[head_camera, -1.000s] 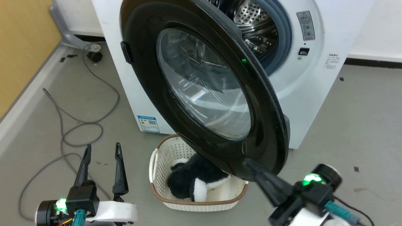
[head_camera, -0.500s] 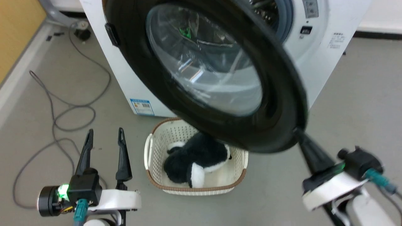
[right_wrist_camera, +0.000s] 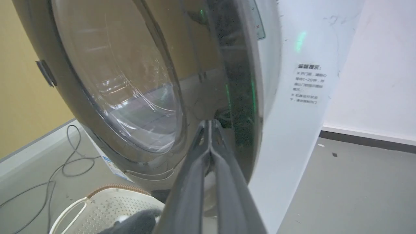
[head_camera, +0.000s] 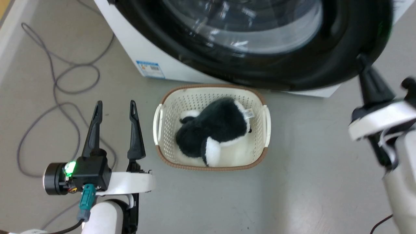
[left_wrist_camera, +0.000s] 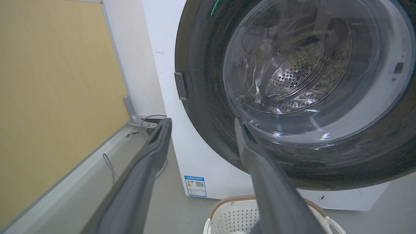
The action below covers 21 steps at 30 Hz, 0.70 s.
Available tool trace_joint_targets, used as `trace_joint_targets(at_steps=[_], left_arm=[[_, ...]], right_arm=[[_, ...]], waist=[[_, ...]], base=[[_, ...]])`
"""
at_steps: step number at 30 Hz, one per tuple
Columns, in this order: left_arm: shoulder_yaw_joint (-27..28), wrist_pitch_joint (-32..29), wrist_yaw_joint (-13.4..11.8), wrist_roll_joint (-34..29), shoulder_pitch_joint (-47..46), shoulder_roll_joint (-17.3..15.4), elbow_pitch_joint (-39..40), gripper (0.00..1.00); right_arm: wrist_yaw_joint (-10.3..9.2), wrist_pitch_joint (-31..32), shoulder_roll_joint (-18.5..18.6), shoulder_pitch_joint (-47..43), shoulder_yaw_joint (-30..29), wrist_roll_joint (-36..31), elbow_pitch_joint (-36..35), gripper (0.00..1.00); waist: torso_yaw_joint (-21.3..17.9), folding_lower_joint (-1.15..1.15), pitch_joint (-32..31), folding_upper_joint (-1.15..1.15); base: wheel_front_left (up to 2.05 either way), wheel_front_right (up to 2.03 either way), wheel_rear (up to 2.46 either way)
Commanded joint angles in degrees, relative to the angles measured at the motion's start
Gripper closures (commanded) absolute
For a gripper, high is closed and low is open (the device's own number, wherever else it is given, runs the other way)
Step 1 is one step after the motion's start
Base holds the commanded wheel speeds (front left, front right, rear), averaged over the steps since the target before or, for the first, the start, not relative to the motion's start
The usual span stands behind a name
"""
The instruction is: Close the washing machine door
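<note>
Against the washing machine door (right_wrist_camera: 113, 81), the right gripper (right_wrist_camera: 209, 126) rests, fingers together.

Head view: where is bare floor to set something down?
Bare floor lies between the basket and the right gripper, and along the bottom edge below the basket. Crowded: cable loops beside the left gripper; washing machine door crowds the basket's far rim.

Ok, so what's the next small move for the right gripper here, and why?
Probably push the right gripper forward, toward the washing machine. Its shut tips rest against the black ring of the washing machine door, near its free edge, and the door looks not yet latched.
</note>
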<state>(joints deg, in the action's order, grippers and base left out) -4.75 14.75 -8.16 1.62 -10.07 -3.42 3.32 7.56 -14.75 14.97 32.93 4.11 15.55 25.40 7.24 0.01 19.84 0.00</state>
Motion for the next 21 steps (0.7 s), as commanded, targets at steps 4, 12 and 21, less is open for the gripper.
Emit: trace_joint_targets(at_steps=[4, 12, 21], left_arm=[[-0.37, 0.25, -0.57, 0.15, -2.16, 0.23, 0.26, 0.00], [-0.61, 0.25, -0.98, 0.28, -3.17, 0.38, 0.44, 0.00], [-0.53, 0.25, -1.35, 0.34, -3.50, 0.46, 0.42, 0.00]], right_arm=[[-0.08, -0.25, 1.91, 7.11, -2.07, -2.71, 5.36, 1.00], [-0.08, -0.25, 2.34, 15.56, -4.59, -6.07, 13.76, 1.00], [-0.08, -0.25, 1.63, 18.57, -7.18, -9.18, 18.07, 1.00]], waist=[[1.66, -0.01, 2.75, 0.00], [2.19, -0.01, 4.13, 0.00], [1.97, -0.01, 4.43, 0.00]], base=[[0.00, 0.00, 0.00], [0.00, 0.00, 0.00], [0.00, 0.00, 0.00]])
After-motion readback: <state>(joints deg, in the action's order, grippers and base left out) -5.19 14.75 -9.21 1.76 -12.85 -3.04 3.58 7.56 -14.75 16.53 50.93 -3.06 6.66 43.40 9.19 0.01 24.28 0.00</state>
